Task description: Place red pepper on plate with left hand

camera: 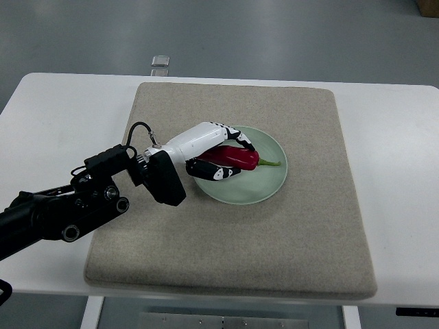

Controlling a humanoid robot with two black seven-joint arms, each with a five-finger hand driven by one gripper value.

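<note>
Frame centre: our white-fingered left hand [218, 156] grips the glossy red pepper [236, 157] over the pale green plate [271, 185], fingers curled, ready for release.

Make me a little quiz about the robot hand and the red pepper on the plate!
1. True or false: the left hand has its fingers wrapped around the red pepper.
2. Over what is the pepper right now? A) the bare white table B) the pale green plate C) the floor
3. Fill in the blank: the plate sits on a beige ____ that covers most of the white table.

Key: 1 true. 2 B. 3 mat. The picture does not show whether the pepper already touches the plate. The right hand does not show at all.
</note>
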